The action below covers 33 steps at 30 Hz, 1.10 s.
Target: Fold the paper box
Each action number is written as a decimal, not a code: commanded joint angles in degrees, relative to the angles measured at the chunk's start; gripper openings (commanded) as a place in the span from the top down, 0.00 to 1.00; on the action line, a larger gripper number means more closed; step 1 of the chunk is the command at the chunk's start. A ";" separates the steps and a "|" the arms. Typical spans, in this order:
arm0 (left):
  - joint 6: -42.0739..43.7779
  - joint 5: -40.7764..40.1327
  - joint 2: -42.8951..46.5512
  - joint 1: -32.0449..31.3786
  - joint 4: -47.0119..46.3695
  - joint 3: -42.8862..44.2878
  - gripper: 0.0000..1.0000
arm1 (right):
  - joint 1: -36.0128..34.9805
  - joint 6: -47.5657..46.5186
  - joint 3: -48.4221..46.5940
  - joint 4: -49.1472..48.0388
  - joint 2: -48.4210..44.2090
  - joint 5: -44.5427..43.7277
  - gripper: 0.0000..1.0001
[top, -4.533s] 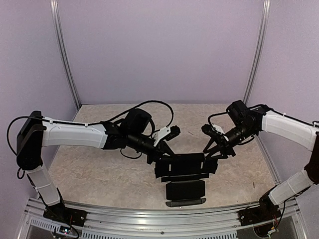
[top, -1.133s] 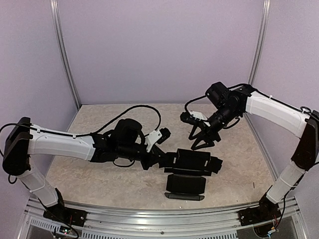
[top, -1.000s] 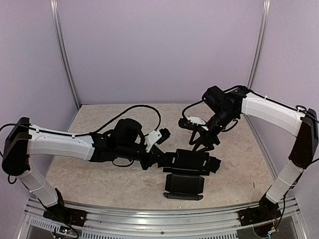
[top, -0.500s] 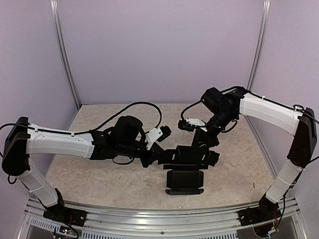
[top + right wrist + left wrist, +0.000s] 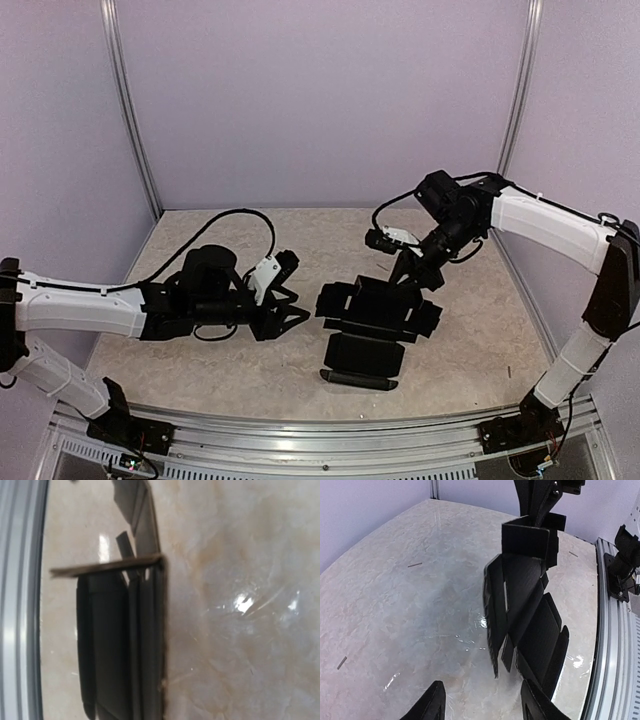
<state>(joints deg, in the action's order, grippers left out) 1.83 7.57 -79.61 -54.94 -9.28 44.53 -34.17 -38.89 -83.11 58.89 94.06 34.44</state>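
The left arm lies low across the left side of the bench, reaching toward the middle. The left gripper is open with its jaws spread wide, and nothing sits between them. It is near the left edge of the paper box but does not touch it. In the left wrist view the two fingertips frame the bottom edge, with bare marbled bench between them and the box ahead.

The paper box sits at the middle of the bench, partly folded. Its near panels and tabs spread out toward the front rail, and its side flaps stick out left and right. Its far flap stands upright above the rest.

The right arm comes in from the right wall and bends down to the far edge of the box. The right gripper is closed on that upright far flap, and the left wrist view shows the right gripper pinching it from above. The right wrist view shows the box close up and edge-on, its dark layered panels lying against the pale bench beside the rail.
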 commanded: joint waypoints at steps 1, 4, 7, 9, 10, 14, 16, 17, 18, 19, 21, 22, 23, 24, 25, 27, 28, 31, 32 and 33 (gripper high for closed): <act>-6.44 6.40 5.75 4.24 -10.07 -8.22 0.49 | 1.23 -0.36 2.04 -1.27 -4.03 6.55 1.00; -10.28 8.96 5.14 7.02 -13.87 -10.64 0.49 | 1.97 0.66 2.09 -2.81 -4.79 7.93 1.00; -15.49 11.76 2.82 8.70 -17.77 -11.13 0.49 | 2.42 1.27 1.82 -3.30 -4.74 9.04 1.00; -19.55 14.59 -0.32 9.29 -21.13 -10.74 0.50 | 2.44 1.58 1.81 -3.73 -4.76 9.99 1.00; -21.45 16.28 -1.61 9.54 -22.92 -10.44 0.50 | 2.44 1.84 1.81 -3.87 -4.74 10.22 1.00; -30.35 23.49 -7.90 10.48 -33.64 -10.70 0.50 | 2.44 2.28 2.00 -4.70 -4.91 9.91 1.00; -34.77 26.98 -10.92 10.80 -39.13 -10.62 0.50 | 2.51 2.26 2.29 -4.82 -4.97 9.87 1.00; -36.60 28.32 -12.95 10.81 -41.63 -10.46 0.50 | 2.46 2.27 2.55 -4.98 -5.06 9.84 1.00; -38.94 29.93 -14.55 10.86 -44.59 -10.54 0.49 | 2.45 2.27 2.78 -5.18 -5.16 9.81 1.00; -40.65 31.22 -15.65 10.96 -47.83 -10.64 0.49 | 2.43 2.25 3.09 -5.32 -5.22 9.65 1.00; -43.38 32.91 -18.35 10.97 -53.27 -10.85 0.49 | 2.44 2.27 3.93 -6.05 -5.61 9.41 1.00; -44.55 33.76 -19.58 11.03 -55.63 -10.80 0.49 | 2.38 2.36 4.37 -6.40 -5.76 9.48 1.00; -45.46 34.54 -20.46 11.00 -57.40 -10.63 0.49 | 2.49 2.50 4.69 -6.54 -5.83 9.53 1.00; -46.25 35.25 -21.85 10.99 -58.99 -10.15 0.49 | 2.52 2.53 4.79 -6.61 -5.94 9.62 1.00; -46.88 35.73 -22.82 10.95 -59.50 -9.72 0.49 | 2.52 2.50 4.88 -6.72 -5.94 9.73 1.00; -47.48 36.35 -24.36 10.84 -60.44 -9.03 0.49 | 2.45 2.57 5.00 -6.82 -5.99 9.80 1.00; -47.60 36.80 -24.84 10.75 -60.83 -8.81 0.49 | 2.46 2.75 4.99 -6.92 -5.98 9.90 1.00; -47.78 38.07 -26.19 10.22 -61.34 -7.82 0.49 | 2.52 3.46 4.77 -7.33 -5.91 9.92 1.00; -47.72 38.43 -26.56 10.02 -61.04 -7.38 0.49 | 2.52 3.49 4.70 -7.34 -5.74 9.97 1.00; -47.63 38.52 -26.82 9.84 -60.58 -6.95 0.49 | 2.51 3.54 4.59 -7.31 -5.67 10.29 1.00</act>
<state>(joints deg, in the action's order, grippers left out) -44.56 42.92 -105.03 -44.45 -66.59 35.35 -32.32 -36.34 -78.67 52.49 89.91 43.31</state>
